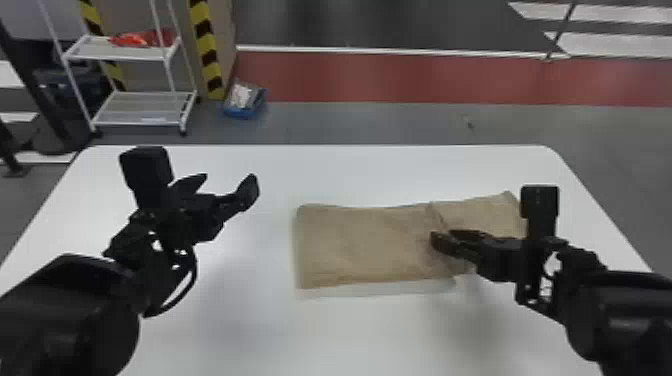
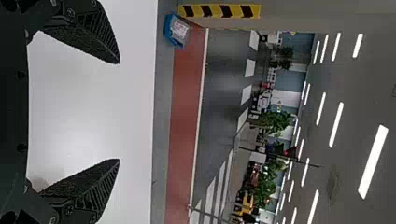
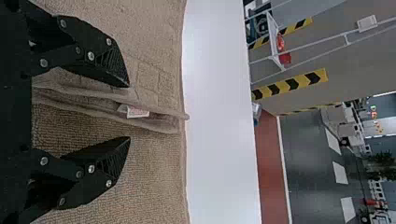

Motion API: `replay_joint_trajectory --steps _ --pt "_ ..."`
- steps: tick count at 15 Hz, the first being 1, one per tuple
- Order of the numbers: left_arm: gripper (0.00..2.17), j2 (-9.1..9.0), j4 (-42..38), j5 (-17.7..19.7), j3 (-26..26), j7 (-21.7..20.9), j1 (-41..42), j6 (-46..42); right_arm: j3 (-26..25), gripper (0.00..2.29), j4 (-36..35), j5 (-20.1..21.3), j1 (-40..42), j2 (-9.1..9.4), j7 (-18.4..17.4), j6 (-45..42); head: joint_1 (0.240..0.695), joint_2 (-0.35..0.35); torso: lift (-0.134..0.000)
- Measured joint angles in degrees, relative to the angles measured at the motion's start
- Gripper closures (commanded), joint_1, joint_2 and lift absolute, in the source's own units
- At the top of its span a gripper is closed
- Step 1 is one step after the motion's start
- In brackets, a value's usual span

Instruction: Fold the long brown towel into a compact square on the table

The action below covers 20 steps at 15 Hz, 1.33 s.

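The brown towel (image 1: 370,245) lies right of the table's middle, a folded-over layer ending in an edge near the right gripper, with a flatter part reaching to the right. My right gripper (image 1: 442,237) is over that edge, its fingers apart. In the right wrist view the gripper (image 3: 130,112) stands open around the towel's folded edges (image 3: 159,122), where a small white tag shows, touching or not I cannot tell. My left gripper (image 1: 227,182) is above the table, left of the towel. In the left wrist view the same gripper (image 2: 119,111) is open with nothing between its fingers.
The white table (image 1: 350,335) has its far edge beyond the towel. On the floor behind it stand a white shelf rack (image 1: 140,107) and a blue box (image 1: 244,100), near a yellow-and-black striped post (image 1: 205,45).
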Motion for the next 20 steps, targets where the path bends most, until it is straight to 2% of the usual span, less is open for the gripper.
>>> replay_joint_trajectory --steps 5,6,11,13,15,16,20 --pt "0.15 -0.02 0.05 0.0 -0.47 0.22 0.05 -0.01 0.16 0.69 0.0 -0.07 -0.15 0.0 0.0 0.13 0.695 -0.056 -0.128" --pt "0.15 -0.02 0.03 0.0 -0.52 0.22 0.06 0.0 0.09 0.8 -0.02 -0.16 -0.13 0.0 0.0 0.09 0.695 -0.057 -0.128" --pt "0.15 0.05 -0.14 0.0 -0.61 0.17 0.07 0.0 -0.18 0.83 -0.24 -0.52 -0.18 -0.01 0.03 0.92 0.695 -0.06 -0.128" --pt "0.15 0.12 -0.24 0.07 -0.61 0.22 0.07 0.0 -0.01 1.01 -0.51 -0.49 -0.15 -0.01 0.04 1.04 0.695 -0.058 -0.128" --pt "0.16 0.15 -0.34 0.09 -0.6 0.21 0.16 0.0 0.33 1.03 -1.13 -0.37 -0.07 -0.01 0.05 1.52 0.695 -0.055 -0.128" --pt "0.16 0.15 -0.38 0.09 -0.54 0.19 0.25 0.0 0.46 1.19 -1.33 -0.3 -0.07 0.0 0.07 1.82 0.695 -0.054 -0.128" --pt "0.16 0.16 -0.46 0.24 -0.13 0.13 0.41 0.0 0.95 1.23 -2.85 -0.28 -0.27 0.0 0.03 2.7 0.695 -0.045 -0.128"
